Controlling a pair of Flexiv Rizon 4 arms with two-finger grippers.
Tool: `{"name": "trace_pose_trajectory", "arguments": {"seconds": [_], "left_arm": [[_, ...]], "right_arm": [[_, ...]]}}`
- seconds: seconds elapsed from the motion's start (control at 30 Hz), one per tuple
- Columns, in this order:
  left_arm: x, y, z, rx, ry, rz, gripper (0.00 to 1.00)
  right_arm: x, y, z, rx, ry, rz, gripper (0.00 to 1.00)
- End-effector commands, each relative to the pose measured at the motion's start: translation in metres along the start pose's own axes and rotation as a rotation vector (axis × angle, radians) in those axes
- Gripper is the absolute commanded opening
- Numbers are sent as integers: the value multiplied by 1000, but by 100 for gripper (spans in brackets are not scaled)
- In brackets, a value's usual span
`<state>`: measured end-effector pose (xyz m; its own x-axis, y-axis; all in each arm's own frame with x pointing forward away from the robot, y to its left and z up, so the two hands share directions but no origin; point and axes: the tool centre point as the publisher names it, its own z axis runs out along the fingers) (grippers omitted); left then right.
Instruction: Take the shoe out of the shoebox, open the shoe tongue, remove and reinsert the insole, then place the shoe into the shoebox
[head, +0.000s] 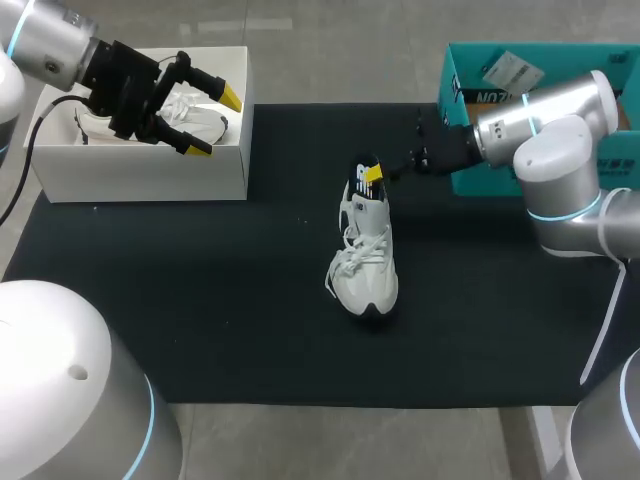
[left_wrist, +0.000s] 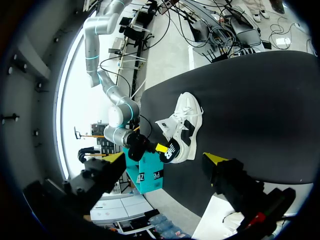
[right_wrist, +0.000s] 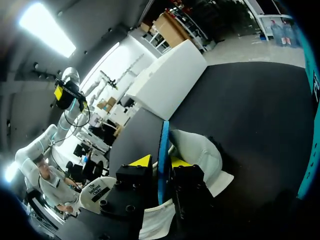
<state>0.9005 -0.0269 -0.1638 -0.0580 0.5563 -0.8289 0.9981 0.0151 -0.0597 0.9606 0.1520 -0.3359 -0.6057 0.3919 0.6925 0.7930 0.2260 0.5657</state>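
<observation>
We're clenching R jaws on the blue insole (right_wrist: 164, 155) at the shoe (head: 365, 255) heel, 12 o'clock end, mid-surface (head: 200, 300), prob. for handling it, w/ L jaws hanging released over the shoebox (head: 150, 170) at 10 o'clock, out of the way.

A black fabric mat (head: 200, 300) covers the tabletop and spreads beneath both grippers. A teal open-topped cardboard box (head: 452, 72) bearing a white paper label (head: 510, 70) stands just behind the right gripper (head: 372, 172), well apart from the left gripper (head: 215, 123).
</observation>
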Motion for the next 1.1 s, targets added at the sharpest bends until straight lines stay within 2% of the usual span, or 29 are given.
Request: {"name": "trace_pose_trajectory", "arguments": {"seconds": [0.03, 0.63, 0.97, 1.0, 1.07, 1.1], "left_arm": [[0, 0, 0, 1, 2, 0, 100], [0, 0, 0, 1, 2, 0, 100], [0, 0, 0, 1, 2, 0, 100], [0, 0, 0, 1, 2, 0, 100], [0, 0, 0, 1, 2, 0, 100], [0, 0, 0, 1, 2, 0, 100]], "right_arm": [[1, -3, 7, 9, -3, 9, 0], [11, -39, 21, 66, 19, 97, 0], [14, -39, 22, 75, 27, 97, 0], [14, -38, 20, 73, 22, 93, 9], [15, -36, 18, 73, 18, 88, 35], [16, -34, 17, 72, 14, 85, 38]]}}
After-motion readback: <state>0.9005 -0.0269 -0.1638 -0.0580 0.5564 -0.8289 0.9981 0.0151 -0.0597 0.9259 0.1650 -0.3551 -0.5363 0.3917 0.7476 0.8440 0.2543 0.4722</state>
